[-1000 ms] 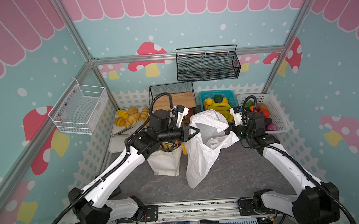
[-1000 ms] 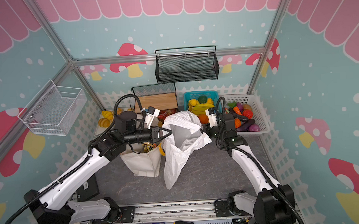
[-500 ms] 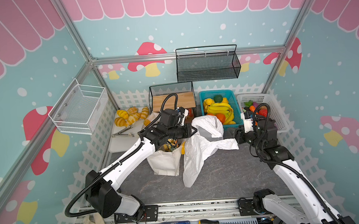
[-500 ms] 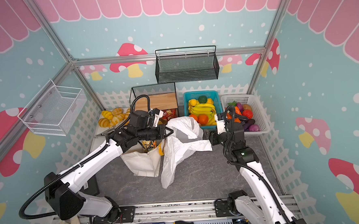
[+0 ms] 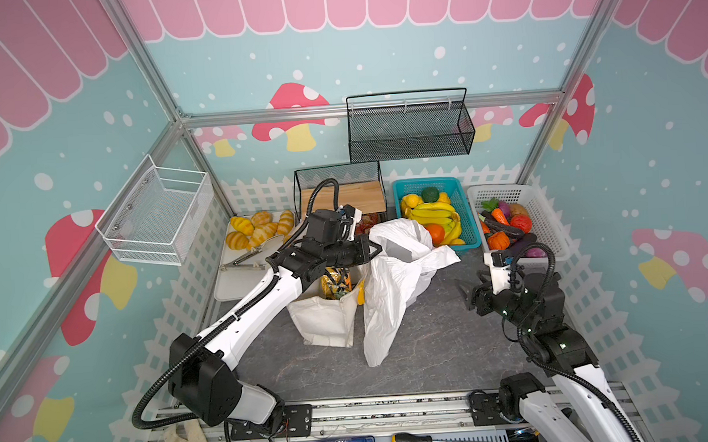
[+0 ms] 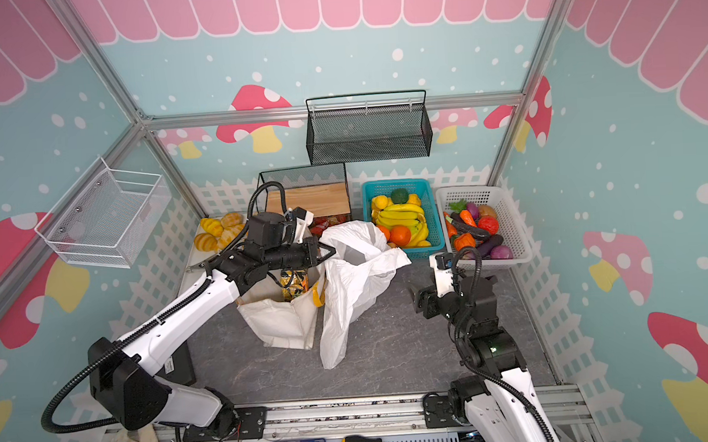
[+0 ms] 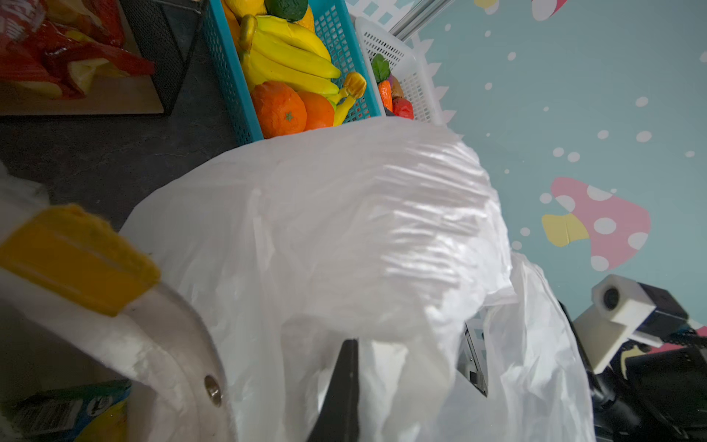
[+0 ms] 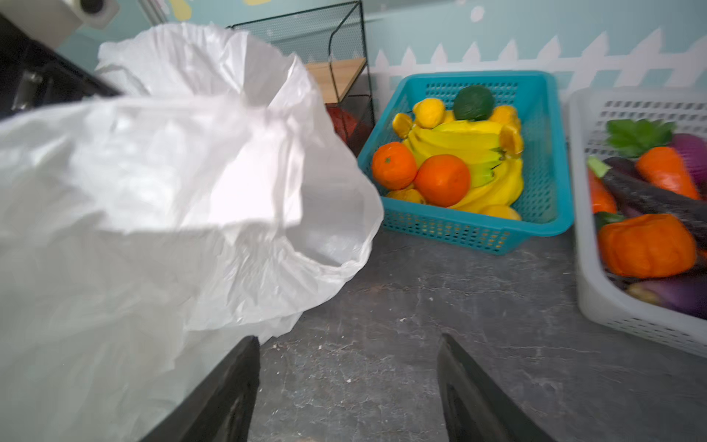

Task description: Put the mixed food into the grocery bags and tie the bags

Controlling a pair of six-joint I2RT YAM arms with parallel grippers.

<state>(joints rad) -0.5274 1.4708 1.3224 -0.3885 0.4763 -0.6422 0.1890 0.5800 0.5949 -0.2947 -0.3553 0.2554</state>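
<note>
The left hand (image 5: 371,250) is clamped tight on the rim of the thin white crinkly plastic carrier bag (image 5: 393,286). That pinch looks like the only reason the bag stands at all: the film hangs from the hand, its mouth gapes on the side away from the wrist, and its tail trails down onto the dark grey stone-patterned bench (image 5: 434,351). Below the wrist behind that hand sits the cream canvas tote with yellow-orange handles (image 5: 322,319). It is upright and just beside the hanging plastic, with gold-black snack packets (image 5: 335,283) showing in its open top. I judge the tote at least partly loaded and not yet tied. The right hand (image 8: 347,338) is spread wide with nothing between its fingers but bare bench. It hangs well above the bench and clear of the plastic bag, whose loose lip droops just ahead of it on the side toward the left hand. Empty and open like this, it seems meant for fetching while its partner keeps the mouth open. Ahead of the right hand on its outer side stands the white lattice plastic basket (image 8: 597,306), with the orange toy pumpkin (image 8: 646,245) against its near wall and the dark purple toy eggplant (image 8: 650,195) lying just behind. Farther beyond the fingertips, between that basket and the bag, is the teal lattice plastic basket (image 8: 478,237) of bananas and oranges. The soft lip may fold over the opening, so any drop would need to clear it.
</note>
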